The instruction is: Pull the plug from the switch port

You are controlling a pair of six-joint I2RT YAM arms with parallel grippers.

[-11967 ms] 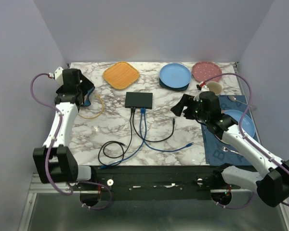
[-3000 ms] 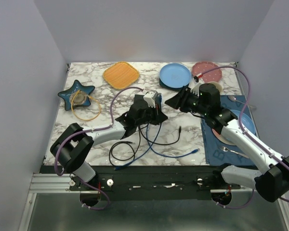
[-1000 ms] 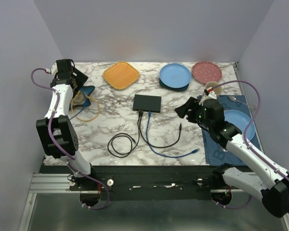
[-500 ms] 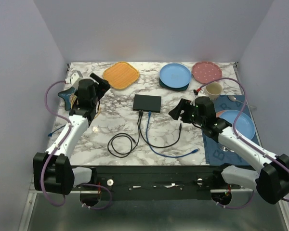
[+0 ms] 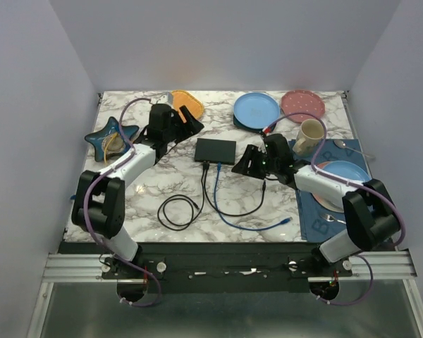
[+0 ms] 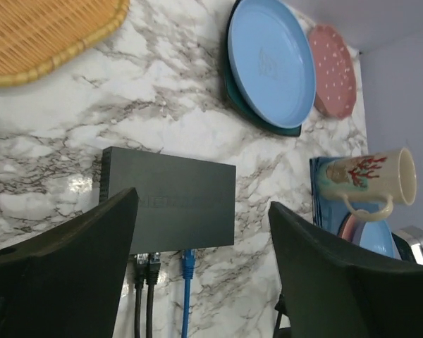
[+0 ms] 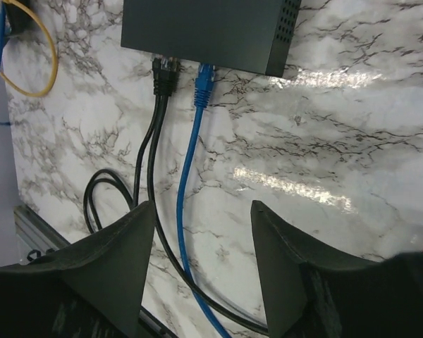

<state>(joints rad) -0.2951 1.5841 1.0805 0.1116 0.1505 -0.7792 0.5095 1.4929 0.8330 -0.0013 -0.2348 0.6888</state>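
The flat matte-black switch [image 7: 208,32] is flanked by left claw [image 6: 201,204] and right claw [image 7: 203,208], both held wide and empty, likely for bracing. 3 plugs [image 7: 204,76] are seated.

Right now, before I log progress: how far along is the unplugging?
Done: one blue plug is out; the other blue plug and two black plugs still sit in the switch. In hand: the left gripper and right gripper hang open near it, holding nothing. Left: grip a plug and pull it out.
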